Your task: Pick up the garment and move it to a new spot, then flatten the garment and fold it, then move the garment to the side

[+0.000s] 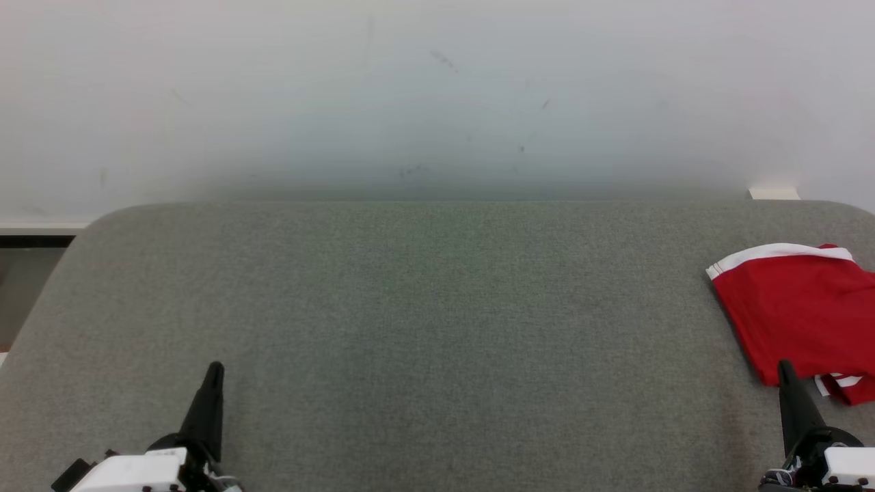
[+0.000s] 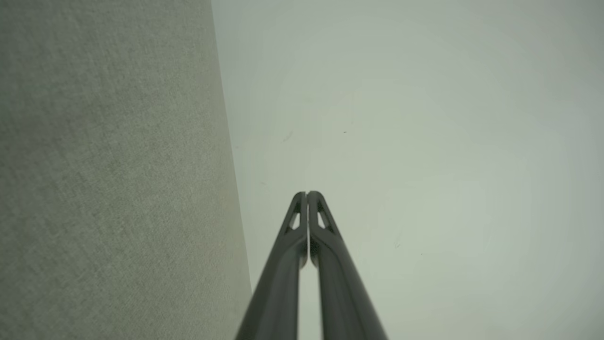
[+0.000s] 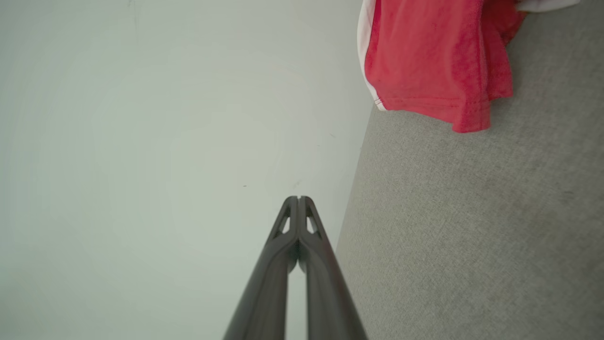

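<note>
**Head view.** The desk point(image 1: 424, 328) is covered in grey felt with rounded far corners. Its far edge runs along a white wall point(image 1: 437, 89) that carries a few faint dark marks. The left side edge slants down the frame, with a dark strip and floor point(image 1: 27, 273) beyond it. The wide middle of the surface is bare felt. The red garment point(image 1: 800, 307), trimmed with a white band, lies folded at the far right of the desk and is cut by the frame's right edge. A small pale block point(image 1: 774, 193) sits at the far edge behind it. The left pincer point(image 1: 214, 372) is at the lower left, fingers pressed together, over bare felt and well apart from the garment. The right pincer point(image 1: 785, 372) is at the lower right, fingers pressed together. Its tip overlaps the garment's near corner in the picture; contact cannot be told here.

**Left wrist view.** The left pincer point(image 2: 307, 194) shows both fingers meeting at the tips, holding nothing. Grey felt point(image 2: 108, 179) lies to one side and the pale wall point(image 2: 424, 141) lies ahead.

**Right wrist view.** The right pincer point(image 3: 298, 199) is pressed together at the tips and pinches nothing. The red garment point(image 3: 424, 56) lies on the felt point(image 3: 472, 226) ahead and to one side, its stitched hem and white edge apart from the fingertips. The desk's edge meets the wall point(image 3: 165, 141) just beside the tips.
</note>
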Controlling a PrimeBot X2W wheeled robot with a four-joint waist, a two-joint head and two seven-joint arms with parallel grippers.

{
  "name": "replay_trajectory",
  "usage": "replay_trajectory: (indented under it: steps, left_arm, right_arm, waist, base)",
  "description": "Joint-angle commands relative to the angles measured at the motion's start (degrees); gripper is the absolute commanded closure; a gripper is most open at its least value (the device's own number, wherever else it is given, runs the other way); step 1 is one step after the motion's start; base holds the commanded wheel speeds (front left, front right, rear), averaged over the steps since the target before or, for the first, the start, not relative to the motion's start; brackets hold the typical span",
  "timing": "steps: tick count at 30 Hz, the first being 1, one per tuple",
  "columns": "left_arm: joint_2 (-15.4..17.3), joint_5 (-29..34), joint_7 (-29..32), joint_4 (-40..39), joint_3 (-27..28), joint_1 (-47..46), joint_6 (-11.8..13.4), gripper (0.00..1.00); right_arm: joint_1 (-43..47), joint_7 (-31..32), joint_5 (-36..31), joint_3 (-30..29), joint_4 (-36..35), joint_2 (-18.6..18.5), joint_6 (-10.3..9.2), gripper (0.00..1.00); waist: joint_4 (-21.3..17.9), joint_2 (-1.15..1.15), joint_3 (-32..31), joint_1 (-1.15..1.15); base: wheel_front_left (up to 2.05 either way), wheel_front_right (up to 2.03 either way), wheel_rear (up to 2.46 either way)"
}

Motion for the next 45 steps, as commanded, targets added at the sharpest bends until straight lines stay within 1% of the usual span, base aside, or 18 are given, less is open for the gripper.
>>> replay_trajectory:
  steps: [1, 45]
  left_arm:
    - [0.4, -0.2, 0.2, 0.1, 0.3, -0.5, -0.2, 1.00]
    - [0.0, 0.3, 0.5, 0.1, 0.7, -0.5, -0.2, 1.00]
  right_arm:
    - [-0.4, 0.3, 0.1, -0.2, -0.2, -0.4, -0.12, 1.00]
    - [-0.4, 0.3, 0.0, -0.2, -0.2, -0.4, -0.12, 1.00]
  waist:
    - [0.0, 0.00, 0.0, 0.00]
    - [0.0, 0.00, 0.0, 0.00]
  base:
    - [0.00, 0.00, 0.00]
    - [0.00, 0.00, 0.00]
